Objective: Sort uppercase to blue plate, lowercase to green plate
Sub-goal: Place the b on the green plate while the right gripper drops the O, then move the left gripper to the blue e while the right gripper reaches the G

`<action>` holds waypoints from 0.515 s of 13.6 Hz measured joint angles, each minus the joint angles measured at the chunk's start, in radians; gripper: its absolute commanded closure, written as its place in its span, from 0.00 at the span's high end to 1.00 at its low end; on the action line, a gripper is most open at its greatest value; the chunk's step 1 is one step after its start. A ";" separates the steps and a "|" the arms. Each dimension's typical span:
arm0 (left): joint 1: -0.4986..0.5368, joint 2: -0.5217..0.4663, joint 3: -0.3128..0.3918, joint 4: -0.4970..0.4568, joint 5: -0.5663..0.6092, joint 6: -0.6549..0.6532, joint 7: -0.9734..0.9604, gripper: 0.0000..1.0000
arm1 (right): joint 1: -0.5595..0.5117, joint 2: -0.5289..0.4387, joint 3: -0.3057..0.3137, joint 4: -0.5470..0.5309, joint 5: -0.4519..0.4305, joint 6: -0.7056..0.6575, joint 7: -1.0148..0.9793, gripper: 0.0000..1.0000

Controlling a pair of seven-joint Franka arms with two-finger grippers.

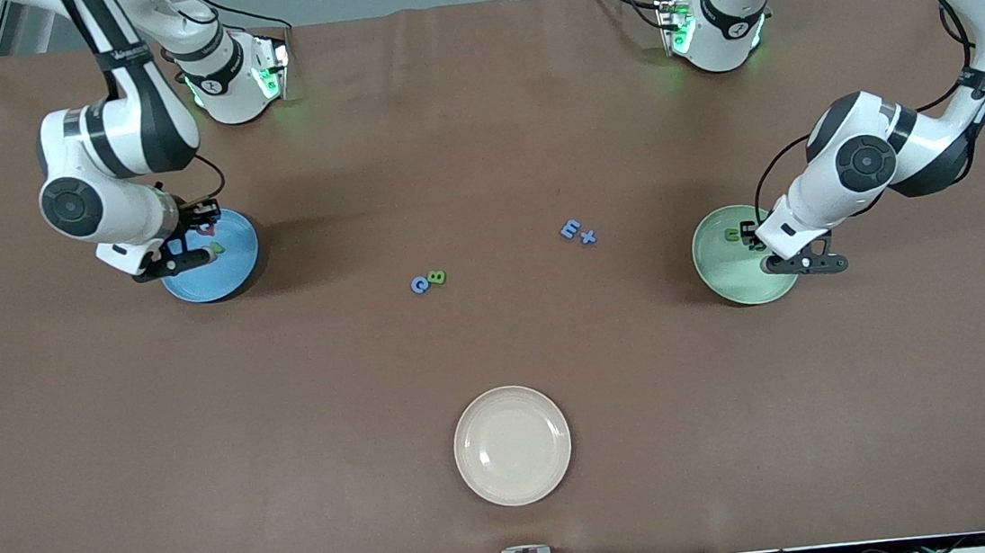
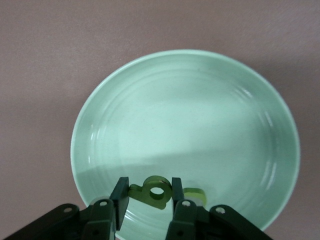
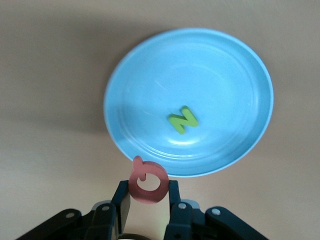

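Note:
My left gripper (image 2: 149, 189) is shut on a green lowercase b (image 2: 156, 192) just above the pale green plate (image 2: 200, 110). A green u (image 2: 193, 193) lies in that plate (image 1: 729, 290) beside the gripper (image 1: 754, 239). My right gripper (image 3: 148, 192) is shut on a pink-red uppercase Q (image 3: 147, 182) over the rim of the blue plate (image 3: 210, 75). A green N (image 3: 182, 120) lies in the blue plate (image 1: 230, 270), close to the right gripper (image 1: 201, 233). On the table between the plates lie a blue G (image 1: 419, 285), a green B (image 1: 437, 277), a blue m (image 1: 570, 230) and a blue t (image 1: 588, 236).
A cream plate (image 1: 512, 445) sits nearer the front camera, midway along the table. The G and B pair lies toward the right arm's end, the m and t pair toward the left arm's end.

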 measured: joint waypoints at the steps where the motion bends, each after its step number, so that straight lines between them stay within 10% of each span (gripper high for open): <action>1: 0.000 0.007 0.006 -0.003 0.021 0.001 -0.001 0.35 | -0.015 0.016 0.000 -0.002 0.000 0.009 -0.007 1.00; 4: 0.000 0.032 0.015 -0.004 0.039 0.004 -0.011 0.98 | -0.028 0.040 0.001 0.001 0.000 0.041 -0.008 1.00; 7: 0.001 0.034 0.003 -0.003 0.044 0.005 -0.028 0.99 | -0.008 0.041 0.017 0.107 -0.001 -0.066 -0.010 1.00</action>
